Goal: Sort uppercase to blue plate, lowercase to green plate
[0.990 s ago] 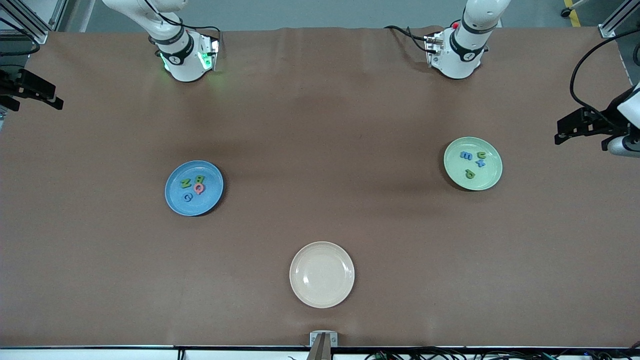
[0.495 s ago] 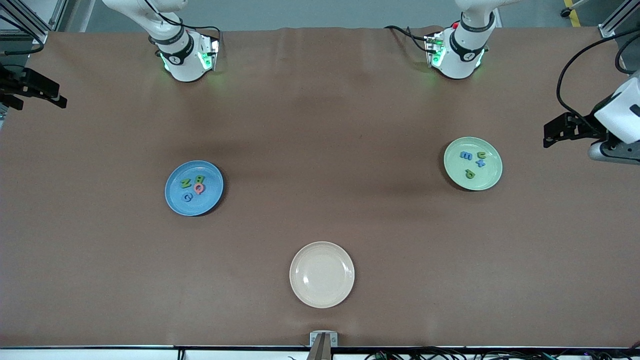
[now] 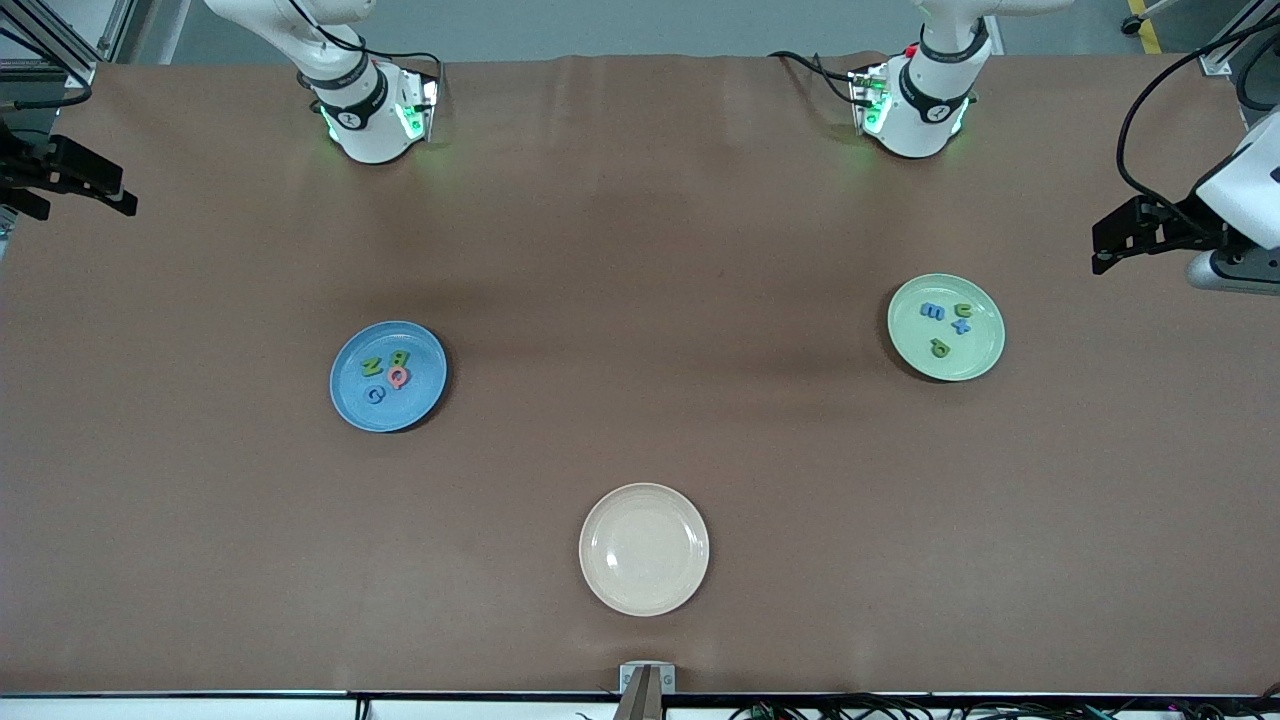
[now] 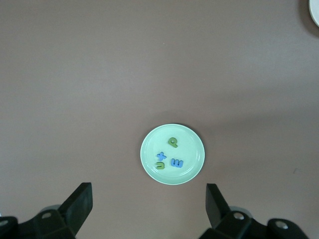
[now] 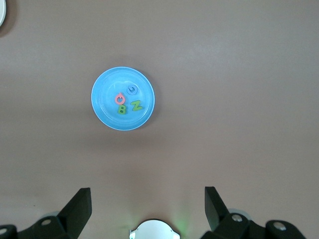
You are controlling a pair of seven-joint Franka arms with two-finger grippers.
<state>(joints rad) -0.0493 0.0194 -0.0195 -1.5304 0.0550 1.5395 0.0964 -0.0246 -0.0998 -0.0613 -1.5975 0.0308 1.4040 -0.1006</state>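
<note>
**Inspector:** Report the plates.

**Assistant:** The blue plate (image 3: 388,376) sits toward the right arm's end of the table. Four capital letters lie in it: a green N (image 3: 371,366) at about ten o'clock of the plate's centre, a green B (image 3: 400,358) at about one o'clock, a pink-red Q (image 3: 398,377) just beside the centre touching the B, and a blue G (image 3: 375,395) at about seven o'clock. The right wrist view shows the same four inside the blue plate (image 5: 123,98).

**Inspector:** And the green one?

**Assistant:** The green plate (image 3: 946,327) sits toward the left arm's end. Four small letters lie in it: a blue m (image 3: 932,312) at ten o'clock, a green u (image 3: 963,310) at one o'clock, a blue x (image 3: 961,326) just beside the u, and a green p (image 3: 939,348) at six o'clock. The left wrist view confirms all four within the green plate (image 4: 172,154).

**Inspector:** Anything else on the table?

**Assistant:** A cream plate (image 3: 644,549), nearer the front camera than both others, roughly midway between them. Nothing lies in it.

**Inspector:** Grippers?

**Assistant:** The left gripper (image 4: 149,206) hangs high over the table near the green plate, fingers (image 4: 79,201) spread wide, grasping nothing. The right gripper (image 5: 148,206) hangs high over the table near its own arm's base, fingers (image 5: 79,204) likewise spread and empty. In the front view each shows only at the table's end: left gripper (image 3: 1135,232), right gripper (image 3: 85,185).
</note>
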